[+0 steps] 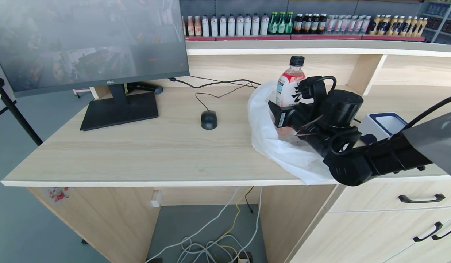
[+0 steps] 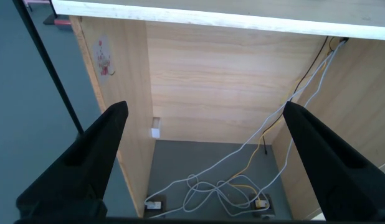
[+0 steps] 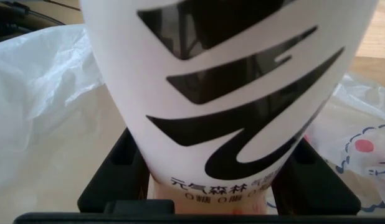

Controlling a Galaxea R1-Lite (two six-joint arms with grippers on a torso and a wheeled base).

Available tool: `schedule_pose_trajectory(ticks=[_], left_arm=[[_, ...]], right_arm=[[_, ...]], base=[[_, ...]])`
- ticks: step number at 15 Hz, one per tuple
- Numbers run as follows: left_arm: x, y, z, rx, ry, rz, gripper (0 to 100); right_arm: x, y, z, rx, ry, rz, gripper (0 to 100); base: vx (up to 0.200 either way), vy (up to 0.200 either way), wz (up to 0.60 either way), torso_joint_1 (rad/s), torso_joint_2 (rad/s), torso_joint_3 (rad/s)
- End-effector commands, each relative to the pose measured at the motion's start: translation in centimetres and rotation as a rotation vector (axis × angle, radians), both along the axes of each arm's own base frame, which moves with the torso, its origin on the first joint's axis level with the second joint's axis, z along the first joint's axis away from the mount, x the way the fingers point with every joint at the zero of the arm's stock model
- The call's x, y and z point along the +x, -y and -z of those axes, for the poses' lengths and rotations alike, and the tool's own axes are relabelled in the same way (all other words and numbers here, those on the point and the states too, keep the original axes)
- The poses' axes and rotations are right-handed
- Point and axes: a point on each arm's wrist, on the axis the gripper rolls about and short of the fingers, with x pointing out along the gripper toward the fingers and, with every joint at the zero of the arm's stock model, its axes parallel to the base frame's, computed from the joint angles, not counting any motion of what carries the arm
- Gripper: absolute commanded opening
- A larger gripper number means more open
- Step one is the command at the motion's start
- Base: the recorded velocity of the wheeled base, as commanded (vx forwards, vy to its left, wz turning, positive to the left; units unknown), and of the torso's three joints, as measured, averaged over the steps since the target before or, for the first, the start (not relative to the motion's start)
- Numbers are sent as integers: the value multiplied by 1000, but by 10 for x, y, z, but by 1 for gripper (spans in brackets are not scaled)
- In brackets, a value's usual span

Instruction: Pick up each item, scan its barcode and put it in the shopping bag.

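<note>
In the head view, my right fingers are clamped on a clear plastic drink bottle with a black cap and a white-and-red label. It stands upright at the open mouth of the thin white plastic shopping bag on the pale wooden tabletop. Whether its base touches down I cannot tell. A white box scanner with a blue-rimmed window sits just beside my right arm. Further left are a black mouse and a dark monitor.

In the left wrist view, my left fingers are spread wide and hold nothing — low, facing loose cables under the tabletop.

In the right wrist view, the bottle's label is pressed between my black fingers, with bag plastic crumpled on either side.
</note>
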Motion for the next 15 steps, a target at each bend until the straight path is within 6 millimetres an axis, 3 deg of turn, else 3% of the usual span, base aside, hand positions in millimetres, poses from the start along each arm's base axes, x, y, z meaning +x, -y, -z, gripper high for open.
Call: schedule_pose_trajectory(ticks=[1, 3, 4, 11, 15], left_arm=[[0, 0, 0, 0, 1, 1, 100], [0, 0, 0, 0, -1, 1, 100], [0, 0, 0, -2, -1, -1, 100], [0, 0, 0, 1, 1, 1, 100], [0, 0, 0, 1, 1, 1, 100]], right_arm=[[0, 0, 1, -1, -2, 1, 0], [-3, 1, 5, -9, -21, 1, 0], [-5, 2, 8, -12, -29, 2, 100], [-15, 10, 3, 7, 22, 11, 100], [-30, 17, -20, 26, 63, 4, 100]], base=[[0, 0, 0, 0, 0, 0], [0, 0, 0, 0, 0, 0], [0, 0, 0, 0, 0, 0], [0, 0, 0, 0, 0, 0], [0, 0, 0, 0, 0, 0]])
